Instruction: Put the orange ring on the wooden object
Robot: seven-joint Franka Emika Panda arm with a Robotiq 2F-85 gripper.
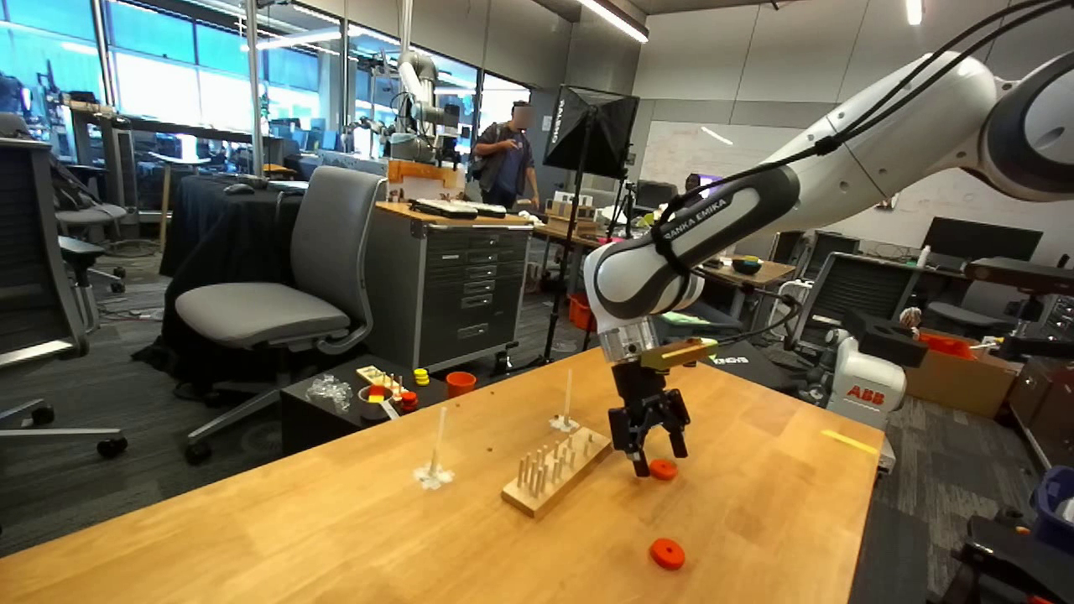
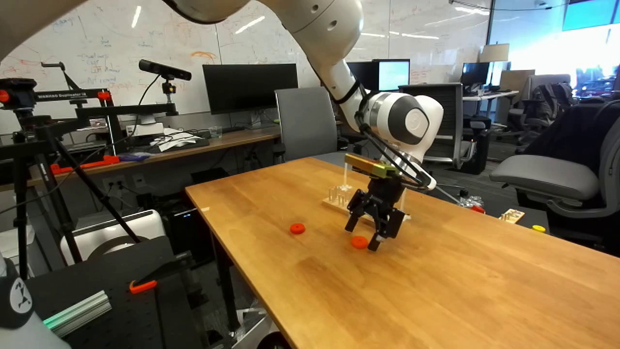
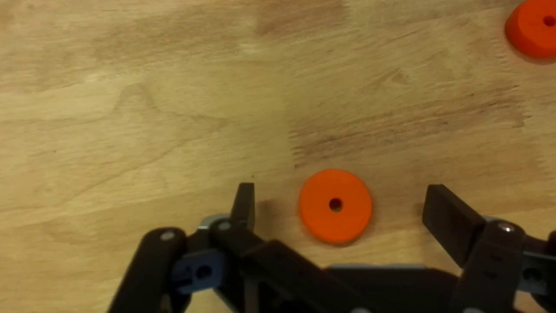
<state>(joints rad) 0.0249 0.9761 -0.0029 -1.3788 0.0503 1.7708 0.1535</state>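
Note:
An orange ring (image 3: 335,226) lies flat on the table between the spread fingers of my gripper (image 3: 341,191) in the wrist view. Table shows on both sides of it, apart from each finger. It shows in both exterior views (image 1: 663,470) (image 2: 359,242), under my open gripper (image 1: 660,461) (image 2: 362,237). A second, like ring (image 3: 534,32) lies at the upper right of the wrist view and also in both exterior views (image 1: 667,554) (image 2: 297,228). The wooden object (image 1: 575,478), a flat base with upright pegs, stands beside the gripper; the arm partly hides it in an exterior view (image 2: 334,203).
Two thin pale sticks (image 1: 439,440) (image 1: 568,398) stand on small white feet near the wooden object. A low black table (image 1: 336,432) beyond the edge holds a red cup (image 1: 460,383) and small parts. The wooden table's (image 2: 271,194) edge runs past the second ring.

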